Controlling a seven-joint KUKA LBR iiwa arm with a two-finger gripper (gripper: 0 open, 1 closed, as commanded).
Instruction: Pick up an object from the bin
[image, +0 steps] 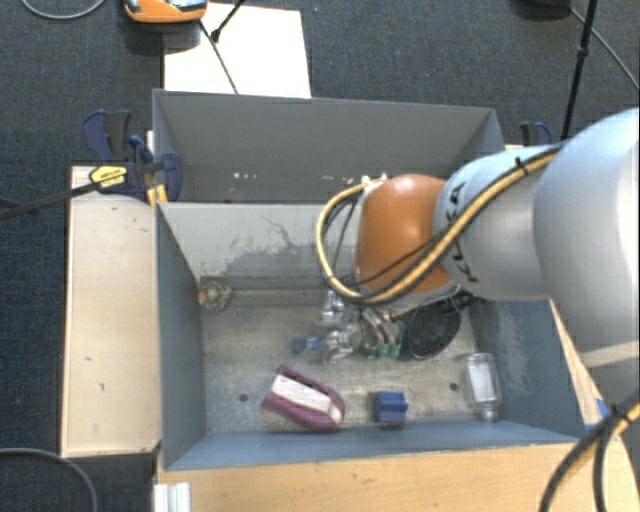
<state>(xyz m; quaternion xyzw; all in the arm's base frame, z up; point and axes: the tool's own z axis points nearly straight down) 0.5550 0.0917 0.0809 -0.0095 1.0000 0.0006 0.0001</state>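
hand (338, 338) low in bin (181, 330); purple pouch (303, 400), blue block (389, 405) near

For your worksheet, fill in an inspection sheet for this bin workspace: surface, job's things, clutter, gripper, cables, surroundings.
Surface: grey metal bin, floor scuffed.
Job's things: small blue piece beside the gripper.
Clutter: purple and white packet, blue block, clear jar, black round thing, brownish knob.
Gripper: gripper low over the bin's middle, under the orange cover.
Cables: yellow and black cable looped along the arm.
Surroundings: dark carpet.
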